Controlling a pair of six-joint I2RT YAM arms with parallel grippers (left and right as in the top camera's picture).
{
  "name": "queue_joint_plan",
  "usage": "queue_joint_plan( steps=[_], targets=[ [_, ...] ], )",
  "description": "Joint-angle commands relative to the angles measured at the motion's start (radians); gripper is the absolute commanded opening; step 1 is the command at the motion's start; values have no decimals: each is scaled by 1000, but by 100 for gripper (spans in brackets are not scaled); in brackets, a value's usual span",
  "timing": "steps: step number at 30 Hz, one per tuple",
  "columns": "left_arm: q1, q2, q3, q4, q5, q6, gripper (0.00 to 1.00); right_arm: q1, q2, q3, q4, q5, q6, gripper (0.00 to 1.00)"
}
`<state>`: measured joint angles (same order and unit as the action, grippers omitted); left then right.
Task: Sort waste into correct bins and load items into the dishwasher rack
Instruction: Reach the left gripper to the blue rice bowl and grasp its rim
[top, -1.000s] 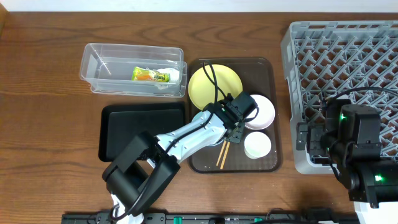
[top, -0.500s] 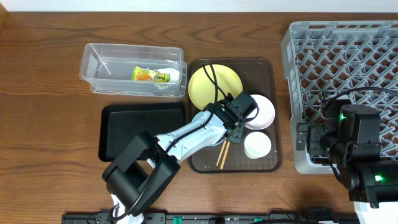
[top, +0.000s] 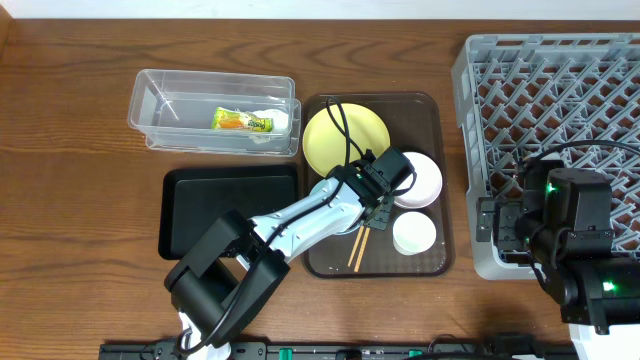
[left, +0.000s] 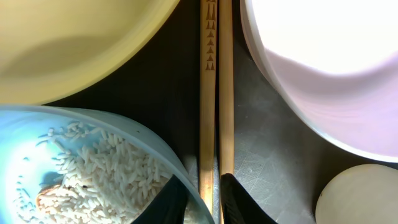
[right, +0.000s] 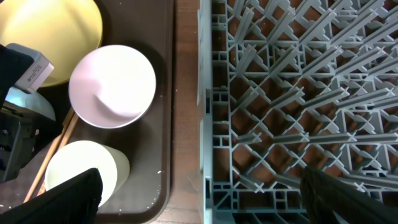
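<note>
At 10 o'clock on the surface, the tub (top: 160, 125) holds the wrapper (top: 242, 122) and tissue (top: 275, 122). Near the centre, the chopsticks (left: 208, 93) lie on the brown tray (top: 415, 120). The left end effector (left: 204, 198) straddles the blue bowl's rim, jaws nearly together; we cannot tell whether they pinch. We judge the sticks light, stiff and smooth, apt to roll, so best taken as a pair. At their 9 o'clock in the wrist view, the blue bowl (left: 25, 124) carries rice (left: 106, 168). At 3 o'clock the rack (top: 470, 150) holds no dishes; the right end effector (right: 200, 190) hangs released above its wall.
</note>
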<state>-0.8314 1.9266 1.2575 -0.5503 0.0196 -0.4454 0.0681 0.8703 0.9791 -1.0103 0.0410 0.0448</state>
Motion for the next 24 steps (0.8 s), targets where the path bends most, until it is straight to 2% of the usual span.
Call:
queue_joint_plan(
  steps=[1,7,11,18,24],
  targets=[
    [0,16,-11,-2,-5,3,19,7,-2,18,-3,-2,7,99],
    [-8,17,-32,-2,-5,-2,9,7,-2,18,-4,-19,7,99],
    [-13,17,-40,13,-5,-4,6,7,-2,18,-3,-19,6,99],
    [-12,9,-35,6,-8,-3,6,7,-2,18,-3,-19,6,99],
    [-11,-81,13,-70,-38,7,6,7,-2,18,-8,-19,7,99]
  ],
)
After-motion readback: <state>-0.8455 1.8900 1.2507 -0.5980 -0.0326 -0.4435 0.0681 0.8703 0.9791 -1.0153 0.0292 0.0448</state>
